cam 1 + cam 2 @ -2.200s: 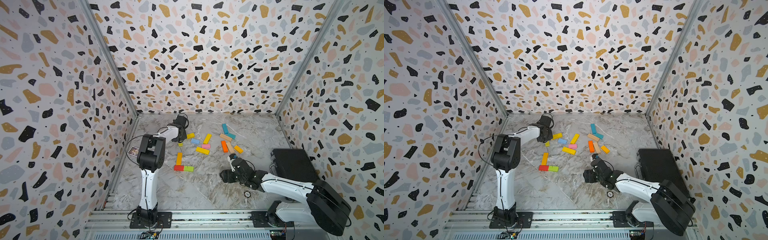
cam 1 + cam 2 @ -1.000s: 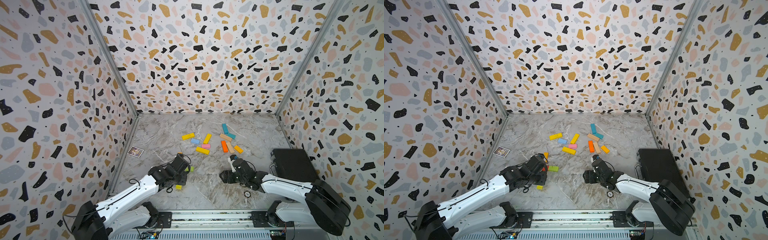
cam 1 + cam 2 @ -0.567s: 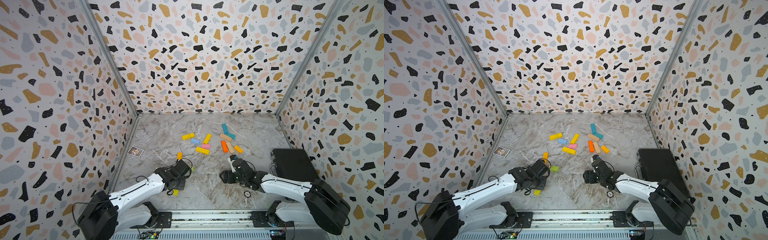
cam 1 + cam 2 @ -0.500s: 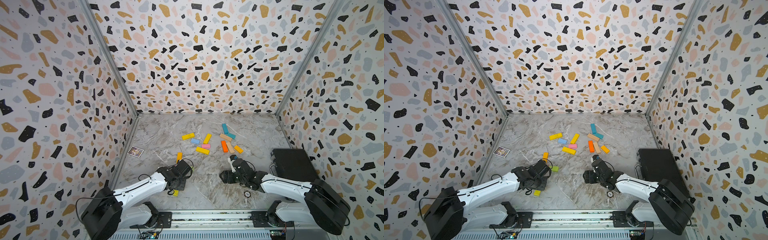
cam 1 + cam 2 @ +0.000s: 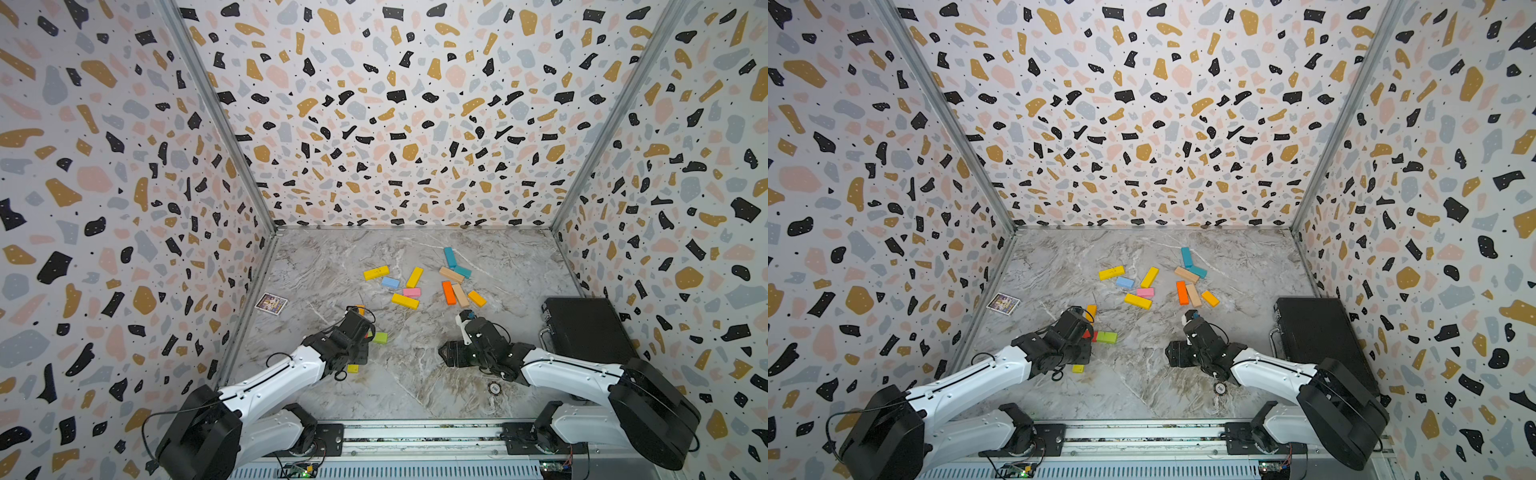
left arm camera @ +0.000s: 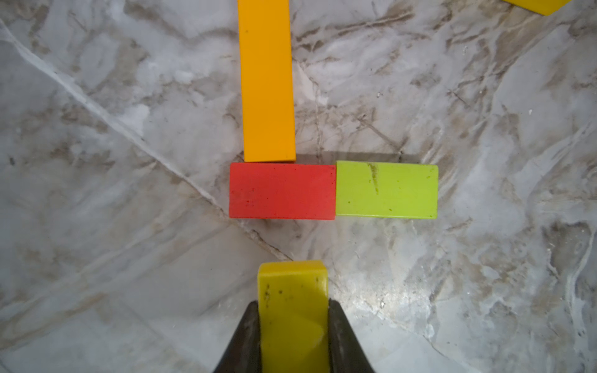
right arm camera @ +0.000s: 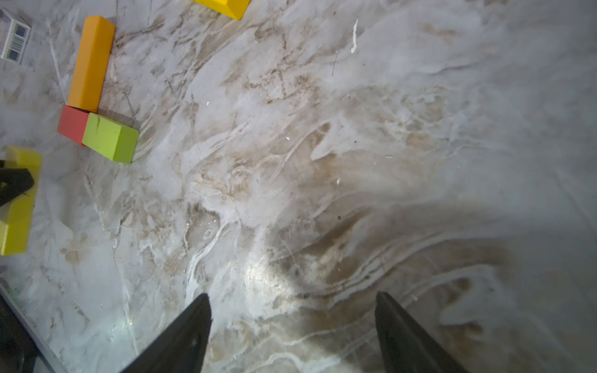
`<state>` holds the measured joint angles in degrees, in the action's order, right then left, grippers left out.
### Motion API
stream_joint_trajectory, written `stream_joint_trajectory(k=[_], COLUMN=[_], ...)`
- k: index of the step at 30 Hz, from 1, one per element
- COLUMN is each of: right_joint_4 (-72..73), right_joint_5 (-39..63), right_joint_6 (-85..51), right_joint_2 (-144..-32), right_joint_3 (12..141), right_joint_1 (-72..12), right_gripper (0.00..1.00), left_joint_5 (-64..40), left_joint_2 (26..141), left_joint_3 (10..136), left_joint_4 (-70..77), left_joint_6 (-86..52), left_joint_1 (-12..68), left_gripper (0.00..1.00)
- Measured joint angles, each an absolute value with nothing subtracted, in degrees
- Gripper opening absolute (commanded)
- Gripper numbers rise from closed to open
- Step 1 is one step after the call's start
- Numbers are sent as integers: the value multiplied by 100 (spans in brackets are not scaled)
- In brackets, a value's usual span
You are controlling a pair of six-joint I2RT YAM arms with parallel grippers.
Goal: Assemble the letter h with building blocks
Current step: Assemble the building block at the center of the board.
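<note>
Left wrist view, speckled yellow block point(image 6: 292, 306), gripped

A long bar point(image 6: 266, 80) lies behind a short bar point(image 6: 282, 190), touching it end-on, a second short bar point(image 6: 386, 190) abuts its right end, a fourth bar point(image 6: 292, 306) sits before them, apparently apart, and scattered blocks point(image 5: 405, 301) lie farther behind.

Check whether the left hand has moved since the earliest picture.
Yes. The left hand, shut on a yellow wooden block, has pulled back: in both top views it was beyond the short green wooden block, and now sits on its near side.
</note>
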<state>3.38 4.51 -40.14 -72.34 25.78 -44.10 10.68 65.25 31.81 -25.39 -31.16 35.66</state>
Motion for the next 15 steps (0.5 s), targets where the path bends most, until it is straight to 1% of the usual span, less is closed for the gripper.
stream_joint_trajectory(k=[15], right_joint_4=[353], right_joint_5=[473], right_joint_6=[-4034], right_joint_2=[-7234], right_joint_3=[2576], right_joint_1=[-4410], right_gripper=[81], left_joint_5=[1133], left_joint_2=[7306], left_joint_3=[3197], left_joint_4=[-2453], left_joint_6=[-3271], left_joint_1=[3428], left_gripper=[0])
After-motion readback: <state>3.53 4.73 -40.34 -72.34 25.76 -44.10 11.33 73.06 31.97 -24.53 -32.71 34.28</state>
